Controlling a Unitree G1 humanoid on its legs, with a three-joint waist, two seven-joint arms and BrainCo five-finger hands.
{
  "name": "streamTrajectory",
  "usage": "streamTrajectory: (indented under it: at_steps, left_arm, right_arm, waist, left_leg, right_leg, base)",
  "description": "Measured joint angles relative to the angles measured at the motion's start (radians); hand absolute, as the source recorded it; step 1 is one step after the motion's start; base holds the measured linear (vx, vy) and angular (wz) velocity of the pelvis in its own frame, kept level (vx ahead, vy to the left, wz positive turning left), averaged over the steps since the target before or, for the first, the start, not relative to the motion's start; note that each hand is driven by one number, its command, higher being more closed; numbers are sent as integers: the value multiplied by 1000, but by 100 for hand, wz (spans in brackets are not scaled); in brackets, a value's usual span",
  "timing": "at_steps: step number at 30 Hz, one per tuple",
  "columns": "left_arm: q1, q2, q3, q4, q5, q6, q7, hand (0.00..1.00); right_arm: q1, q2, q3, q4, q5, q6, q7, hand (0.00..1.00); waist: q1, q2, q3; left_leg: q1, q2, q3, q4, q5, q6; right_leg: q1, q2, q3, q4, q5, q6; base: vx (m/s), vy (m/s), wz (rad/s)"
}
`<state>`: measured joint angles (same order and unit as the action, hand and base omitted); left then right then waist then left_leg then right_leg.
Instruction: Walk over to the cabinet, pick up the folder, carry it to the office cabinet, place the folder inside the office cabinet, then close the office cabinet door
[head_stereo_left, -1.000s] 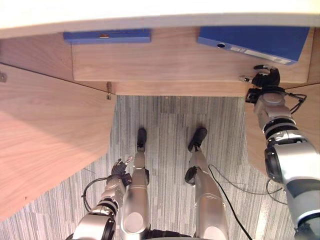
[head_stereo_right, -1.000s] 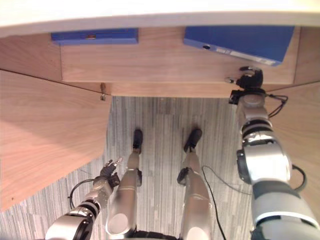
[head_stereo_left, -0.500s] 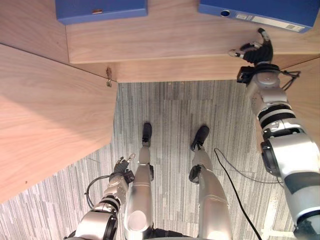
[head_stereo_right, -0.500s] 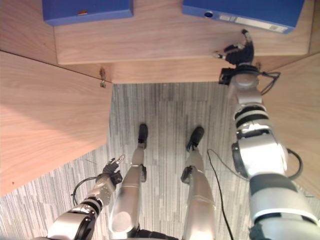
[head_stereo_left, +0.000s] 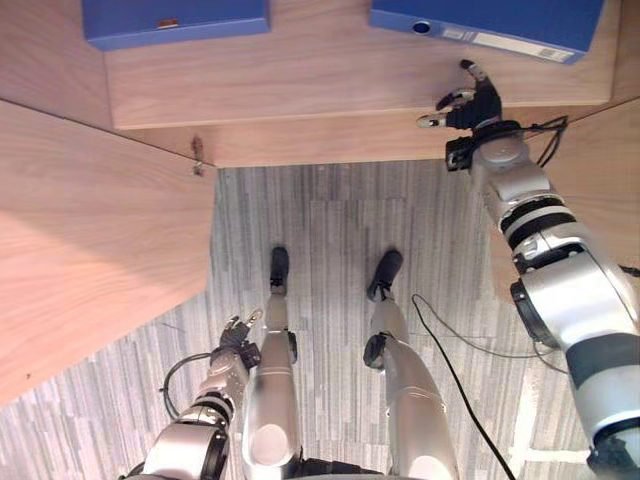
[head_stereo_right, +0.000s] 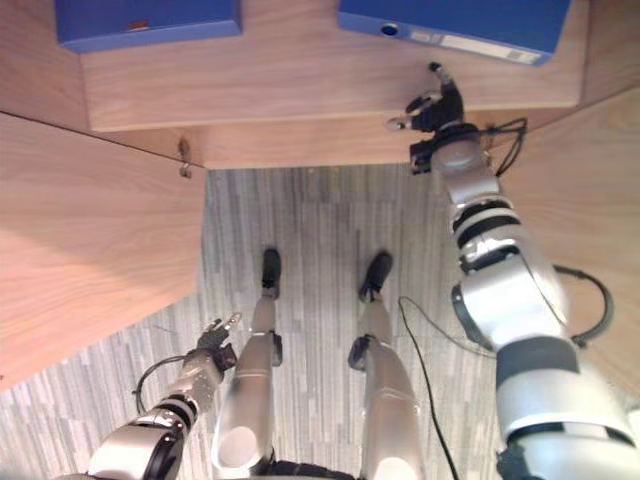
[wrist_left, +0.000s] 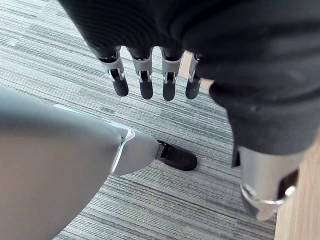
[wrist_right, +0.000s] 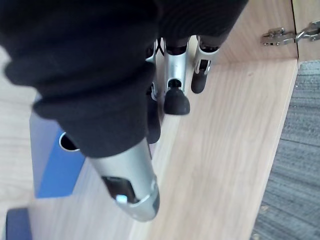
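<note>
Folder (head_stereo_left: 490, 18) lies partly cut off beyond right hand (head_stereo_left: 474, 106).

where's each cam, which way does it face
Eye views: on the head, looking down at cabinet shelf and carpet; both arms show, right hand at the shelf by the blue folder, left hand low.
Left wrist view: along the left hand, toward carpet.
Right wrist view: along the right hand, toward shelf and folder.
Shared: eye and right wrist views show that folder.
</note>
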<state>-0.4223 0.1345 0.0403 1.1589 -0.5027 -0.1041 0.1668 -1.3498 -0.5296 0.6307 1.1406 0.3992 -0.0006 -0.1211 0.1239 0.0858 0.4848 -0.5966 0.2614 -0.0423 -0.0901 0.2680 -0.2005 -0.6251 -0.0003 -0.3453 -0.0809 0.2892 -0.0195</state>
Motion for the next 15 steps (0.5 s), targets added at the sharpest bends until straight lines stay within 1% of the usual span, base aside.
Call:
streamTrajectory:
  at_steps: [1, 3, 5, 6, 7, 8, 9, 10, 12, 15]
  left_arm:
    - [-1, 9, 6, -1, 0, -1, -1, 0]
    - [-1, 21, 17, 0, 0, -1, -4, 0]
    - [-7, 31, 22, 0, 0, -2, -12, 0]
    - [-9, 38, 27, -1, 0, -2, -19, 0]
    - [-9, 54, 35, 0, 0, -2, -23, 0]
    - [-9, 64, 41, 0, -1, -1, -23, 0]
    - [-10, 87, 52, 0, -1, -1, -26, 0]
    - [-14, 109, 64, 0, -4, -1, -31, 0]
    - [-20, 136, 78, -1, -8, -1, -36, 0]
    - [-27, 198, 128, -1, -18, -1, -43, 0]
  right_arm:
    - [-22, -10, 55, -16, -36, 6, 36, 0]
    - [-77, -12, 113, -61, -69, 2, 70, 0]
    - [-136, -13, 120, -90, -88, -11, 92, 0]
    - [-171, -15, 140, -95, -108, -22, 100, 0]
    - [-191, -17, 154, -121, -112, -24, 102, 0]
    - [-196, -18, 157, -140, -121, -26, 106, 0]
    - [-198, -19, 164, -182, -142, -28, 115, 0]
    - [-203, -22, 199, -223, -147, -30, 125, 0]
    - [-205, -23, 236, -267, -146, -31, 143, 0]
    - [-206, -24, 295, -364, -147, -32, 187, 0]
  waist:
    - [-6, -11, -1]
    - [-14, -20, 1]
    - [-16, -29, 4]
    - [-17, -38, 5]
    - [-19, -60, 4]
    - [-21, -71, 4]
    - [-25, -98, 4]
    - [-31, -119, 4]
    - [-38, -139, 5]
    - [-64, -187, 8]
  left_leg:
    - [4, 2, 0, 0, 1, 0]
    - [7, 7, 0, 0, 16, -5]
    - [7, 7, -5, 4, 19, -6]
    - [8, 5, -9, 4, 24, -14]
    - [8, 3, -9, 4, 23, -14]
    - [8, 2, -10, 4, 23, -14]
    - [8, -1, -11, 4, 22, -14]
    - [8, -5, -12, 4, 22, -14]
    - [9, -11, -13, 4, 21, -14]
    - [17, -18, -11, 3, 19, -11]
  right_leg:
    - [3, 3, -2, 0, 4, -4]
    - [7, 7, -4, 0, 5, -6]
    - [11, 8, -8, 0, 4, -13]
    - [15, 11, -9, 0, 3, -16]
    - [16, 9, -9, 0, 3, -19]
    - [17, 8, -9, 0, 3, -20]
    - [18, 5, -10, 0, 3, -20]
    - [19, 1, -11, 0, 3, -20]
    - [22, -5, -11, 0, 3, -20]
    - [29, -15, -10, 0, 3, -20]
  base:
    - [144, 60, -4]
    - [144, 71, 0]
    - [131, 78, 10]
    - [166, 112, 13]
    - [137, 94, 12]
    - [156, 123, 8]
    - [122, 111, 10]
    - [143, 134, 9]
    - [86, 92, 7]
    - [106, 125, 3]
